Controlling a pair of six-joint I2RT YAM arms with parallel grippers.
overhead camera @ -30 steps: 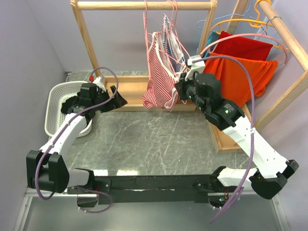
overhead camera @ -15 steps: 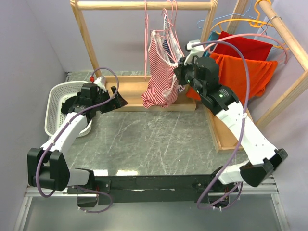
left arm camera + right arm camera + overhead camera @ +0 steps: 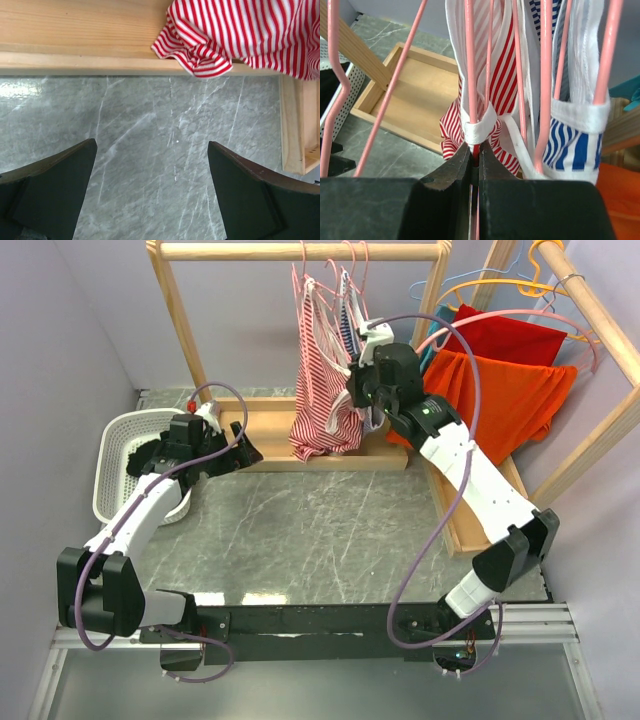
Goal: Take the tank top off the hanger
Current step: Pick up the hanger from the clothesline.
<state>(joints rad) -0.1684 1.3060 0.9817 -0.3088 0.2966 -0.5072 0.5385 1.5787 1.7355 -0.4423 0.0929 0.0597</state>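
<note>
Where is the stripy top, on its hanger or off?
On. The tank top hangs by its strap round the pink hanger, pinched by the right gripper.

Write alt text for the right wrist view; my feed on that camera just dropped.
The right gripper is shut on the white strap of the red-striped tank top, right where the strap loops around a pink hanger. A blue-striped garment hangs just to the right, and the wooden rack base lies below on the left.
</note>
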